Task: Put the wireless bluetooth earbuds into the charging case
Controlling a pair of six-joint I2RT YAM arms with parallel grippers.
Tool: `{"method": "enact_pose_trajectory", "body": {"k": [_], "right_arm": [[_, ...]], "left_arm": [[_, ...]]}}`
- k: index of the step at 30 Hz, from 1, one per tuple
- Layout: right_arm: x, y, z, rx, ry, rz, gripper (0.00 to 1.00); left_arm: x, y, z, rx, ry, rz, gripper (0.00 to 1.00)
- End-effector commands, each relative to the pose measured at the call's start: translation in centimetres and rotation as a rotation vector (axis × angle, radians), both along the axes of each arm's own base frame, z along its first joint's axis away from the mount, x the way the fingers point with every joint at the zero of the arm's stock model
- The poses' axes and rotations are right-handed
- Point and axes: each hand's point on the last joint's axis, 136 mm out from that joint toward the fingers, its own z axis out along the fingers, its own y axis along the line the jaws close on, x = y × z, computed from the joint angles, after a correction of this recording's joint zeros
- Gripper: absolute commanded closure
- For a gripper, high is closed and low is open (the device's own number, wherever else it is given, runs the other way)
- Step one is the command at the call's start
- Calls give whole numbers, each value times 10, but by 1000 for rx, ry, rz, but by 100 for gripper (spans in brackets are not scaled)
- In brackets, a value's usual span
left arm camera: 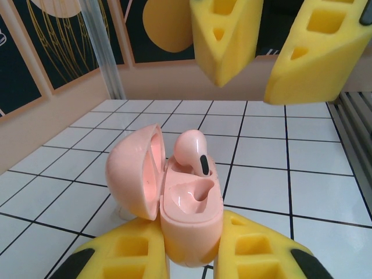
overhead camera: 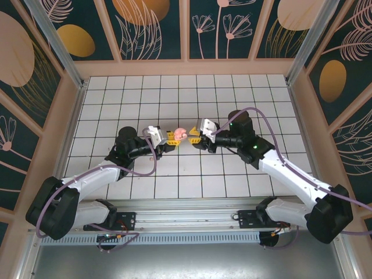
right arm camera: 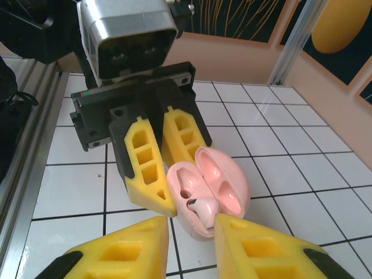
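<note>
The charging case is pale pink all over, a rosier pink inside its lid. The earbud is the same pale pink, with a black oval mark on its stem. The fingers of the left gripper and the right gripper are bright yellow foam with black patches at their outer ends. The left arm and right arm are black and white, trailing lilac cables. The table is white tile crossed by a dark grid. The walls are dark teal panels in peach frames, patterned with gold-orange discs and pale outlined leaves and flowers.
</note>
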Motion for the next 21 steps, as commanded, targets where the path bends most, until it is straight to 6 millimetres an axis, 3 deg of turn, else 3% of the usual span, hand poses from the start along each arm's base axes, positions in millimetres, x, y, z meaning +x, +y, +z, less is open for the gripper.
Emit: {"method": "enact_pose_trajectory", "body": {"k": [1,12,21], "right_arm": [[2,3,5,16,0,12,75],[8,14,-2,-5,5,38,82],[5,11,9,10,-37,40,78]], "left_arm": [[-3,-3,20,-32,-63,-22,84],[-2,-3,21,-32,-62,-22,84],[-2,-4,21,-31,-65,-22,84]]}}
